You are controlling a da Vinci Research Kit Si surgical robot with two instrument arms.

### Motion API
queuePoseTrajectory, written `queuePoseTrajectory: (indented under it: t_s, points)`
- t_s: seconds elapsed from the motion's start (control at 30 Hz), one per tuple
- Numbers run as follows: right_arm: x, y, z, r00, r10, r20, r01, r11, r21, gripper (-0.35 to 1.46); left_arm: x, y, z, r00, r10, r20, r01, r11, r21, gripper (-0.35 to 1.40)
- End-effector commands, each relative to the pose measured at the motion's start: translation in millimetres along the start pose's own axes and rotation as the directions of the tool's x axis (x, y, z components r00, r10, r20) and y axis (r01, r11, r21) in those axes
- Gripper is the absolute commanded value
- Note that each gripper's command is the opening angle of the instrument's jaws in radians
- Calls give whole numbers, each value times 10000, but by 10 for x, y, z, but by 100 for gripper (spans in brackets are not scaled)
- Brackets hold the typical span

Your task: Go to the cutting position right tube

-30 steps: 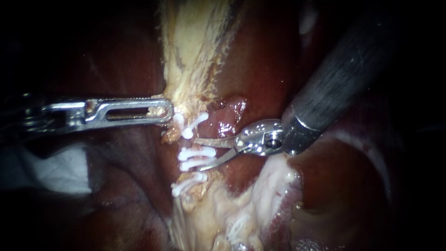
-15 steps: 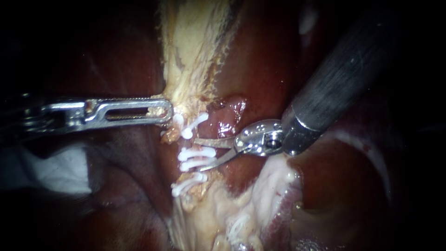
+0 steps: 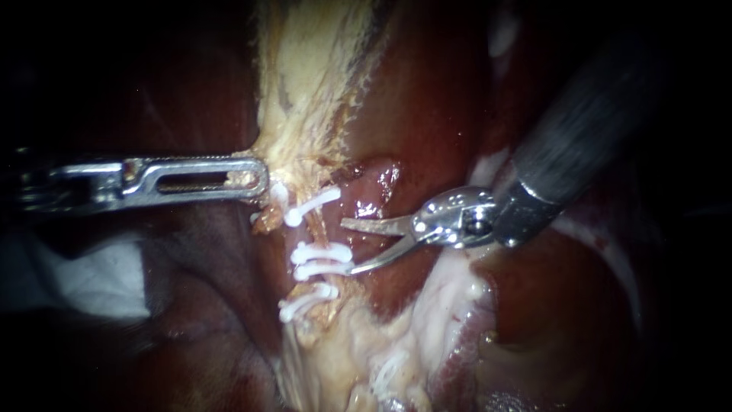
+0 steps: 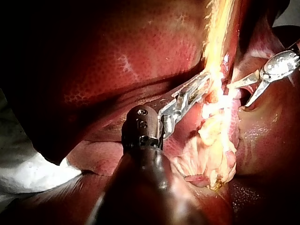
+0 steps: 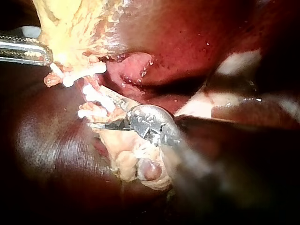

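Right instrument (image 3: pixel 348 246) has backed off the clips (image 3: pixel 320 261); hand wide, empty; approach unfinished; next, straddle the tube (image 3: pixel 319 230) ahead; left instrument (image 3: pixel 261 177) clamps pale tissue (image 3: pixel 305 99).

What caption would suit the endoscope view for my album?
Left instrument holds pale tissue; right instrument, jaws open, sits beside the white clips.

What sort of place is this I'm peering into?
Probably a surgical practice bench, seen close up: wet red liver, white clips on a tube, a left instrument gripping pale tissue and a right instrument with open blades.
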Motion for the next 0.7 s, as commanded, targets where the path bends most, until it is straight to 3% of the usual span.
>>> queuePoseTrajectory:
  t_s: [0.03,0.7]
  points:
    - [0,0,-1,10000,5,-17,-5,10000,-9,127,0,-1,0,10000,2,5,-2,10000,-8,-35]
    - [-14,14,37,10000,78,27,-78,10000,-21,127,3,-14,-2,10000,-14,48,14,10000,-20,-35]
